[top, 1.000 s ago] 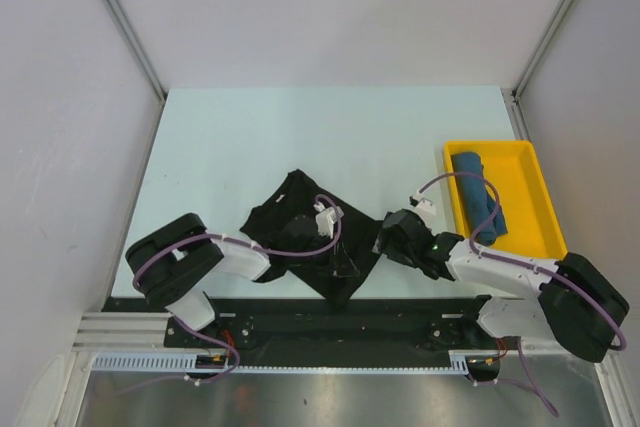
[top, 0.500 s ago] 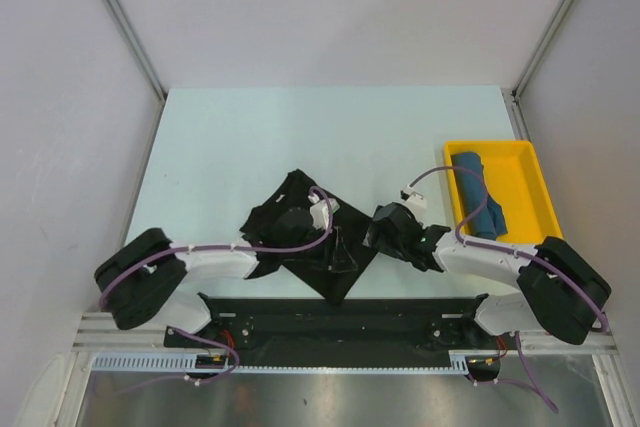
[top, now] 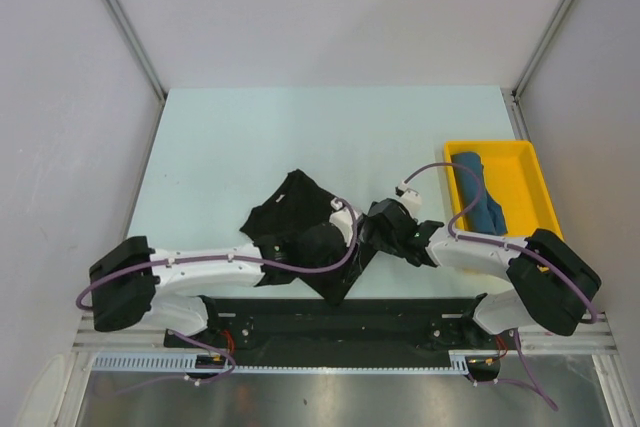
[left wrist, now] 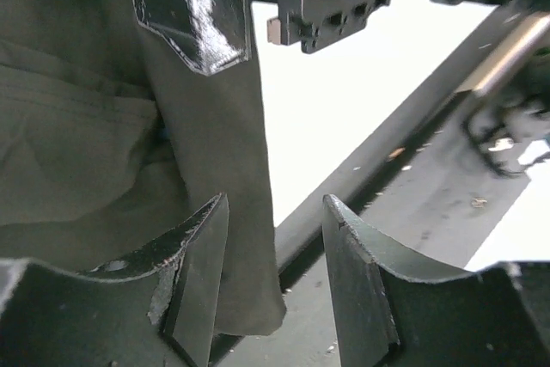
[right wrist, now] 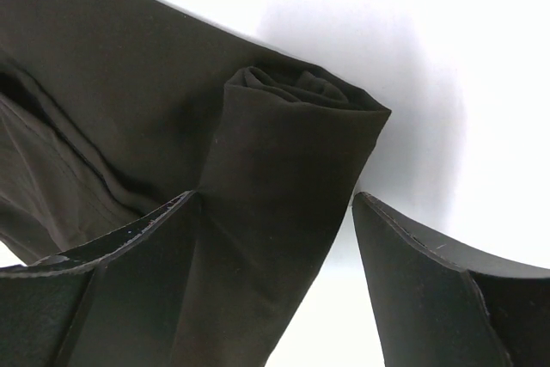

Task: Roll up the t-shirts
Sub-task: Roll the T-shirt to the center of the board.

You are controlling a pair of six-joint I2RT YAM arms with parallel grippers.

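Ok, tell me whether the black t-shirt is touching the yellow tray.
Apart. The top view shows bare table between the black t-shirt and the yellow tray.

text, all views: none legible.
black t-shirt (top: 290,202): plain dark cloth in the overhead and both wrist views; no lettering or tag to read.
yellow tray (top: 525,192): right of the overhead frame; no label or number can be made out.
arm housings: any markings too small to tell.
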